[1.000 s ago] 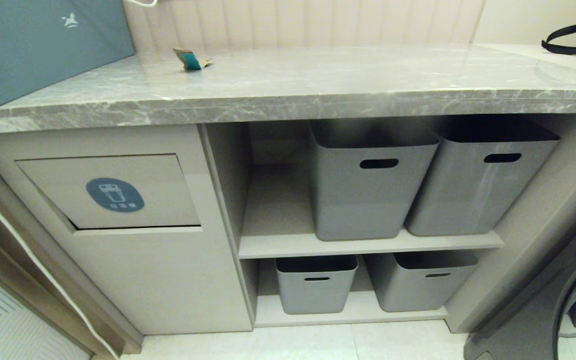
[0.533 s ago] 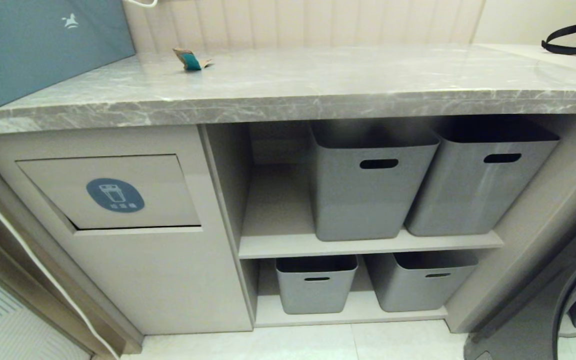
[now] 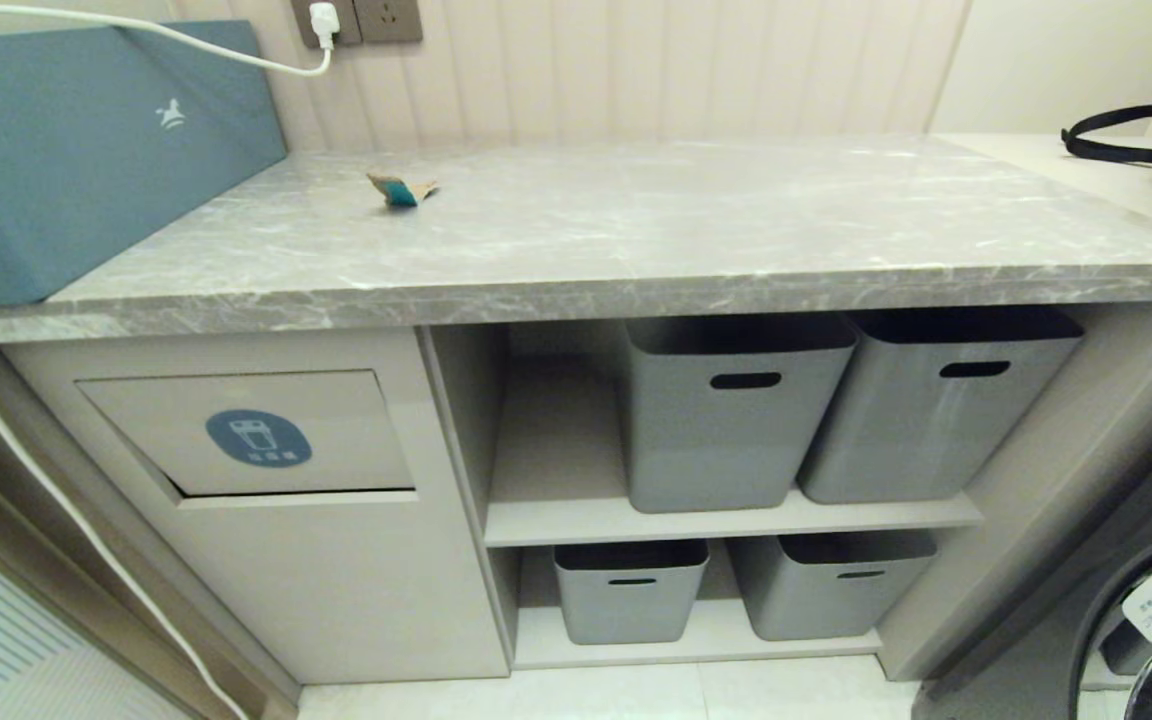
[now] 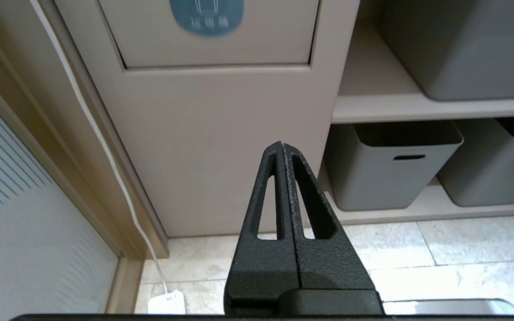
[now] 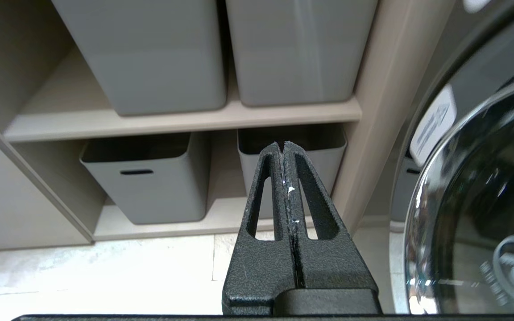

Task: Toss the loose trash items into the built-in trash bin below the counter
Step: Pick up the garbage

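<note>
step: reach for scrap | cardboard scrap (image 3: 402, 188) lies far back-left on counter (image 3: 636, 240), near blue box (image 3: 86, 150) | bin flap (image 3: 256, 432) below, closed | left gripper (image 4: 282, 147), right gripper (image 5: 283, 146) pressed together, empty, low | advice: spread fingers before descending, pinch raised edge

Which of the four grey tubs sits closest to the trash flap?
The lower-left tub, on the bottom shelf next to the bin cabinet; the upper-left tub stands away from the divider.
</note>
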{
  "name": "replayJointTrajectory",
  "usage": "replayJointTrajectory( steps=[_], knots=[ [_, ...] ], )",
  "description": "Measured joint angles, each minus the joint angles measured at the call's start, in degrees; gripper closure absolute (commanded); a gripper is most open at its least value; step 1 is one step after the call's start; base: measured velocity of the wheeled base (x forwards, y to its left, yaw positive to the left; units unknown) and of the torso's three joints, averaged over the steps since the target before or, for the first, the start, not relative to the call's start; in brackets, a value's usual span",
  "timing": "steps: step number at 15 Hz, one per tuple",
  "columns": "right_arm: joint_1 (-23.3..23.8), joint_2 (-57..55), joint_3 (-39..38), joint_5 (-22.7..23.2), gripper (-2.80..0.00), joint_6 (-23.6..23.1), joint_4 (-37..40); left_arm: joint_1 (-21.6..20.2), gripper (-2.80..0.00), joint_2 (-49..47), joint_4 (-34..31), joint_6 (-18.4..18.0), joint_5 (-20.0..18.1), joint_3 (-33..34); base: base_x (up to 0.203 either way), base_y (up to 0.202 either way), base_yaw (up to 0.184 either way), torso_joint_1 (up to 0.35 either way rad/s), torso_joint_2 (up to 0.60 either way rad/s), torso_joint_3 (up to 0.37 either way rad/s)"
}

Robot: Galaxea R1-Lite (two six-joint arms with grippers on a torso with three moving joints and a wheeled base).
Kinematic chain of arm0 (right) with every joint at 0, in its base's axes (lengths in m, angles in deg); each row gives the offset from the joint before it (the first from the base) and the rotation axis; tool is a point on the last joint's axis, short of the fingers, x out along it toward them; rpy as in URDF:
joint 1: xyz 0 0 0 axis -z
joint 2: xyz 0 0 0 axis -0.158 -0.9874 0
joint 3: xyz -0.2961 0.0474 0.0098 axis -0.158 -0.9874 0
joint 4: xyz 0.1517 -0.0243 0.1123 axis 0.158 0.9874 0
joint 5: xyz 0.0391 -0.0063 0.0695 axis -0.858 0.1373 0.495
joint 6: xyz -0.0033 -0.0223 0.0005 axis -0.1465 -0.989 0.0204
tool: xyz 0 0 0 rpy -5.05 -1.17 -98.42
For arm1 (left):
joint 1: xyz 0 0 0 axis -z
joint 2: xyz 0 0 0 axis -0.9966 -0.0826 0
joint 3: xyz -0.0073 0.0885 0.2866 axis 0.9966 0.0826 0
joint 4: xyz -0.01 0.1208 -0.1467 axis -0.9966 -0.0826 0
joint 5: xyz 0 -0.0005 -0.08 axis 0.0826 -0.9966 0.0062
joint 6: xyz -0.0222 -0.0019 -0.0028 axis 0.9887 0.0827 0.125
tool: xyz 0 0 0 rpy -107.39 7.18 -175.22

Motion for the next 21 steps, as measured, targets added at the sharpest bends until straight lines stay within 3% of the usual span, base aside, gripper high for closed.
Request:
replayJointTrajectory(
  steps=[17,21],
  knots=[
    [0.0,0.0,0.0,-0.2,0.00,0.1,0.1,0.0,0.00,0.0,-0.1,0.4,0.3,0.0,0.000,0.000,0.000,0.215,-0.50,-0.282],
    [0.0,0.0,0.0,-0.2,0.00,0.1,0.2,0.0,0.00,0.0,0.1,4.6,1.2,0.0,0.000,0.000,0.000,0.270,-0.57,-0.302]
  ],
)
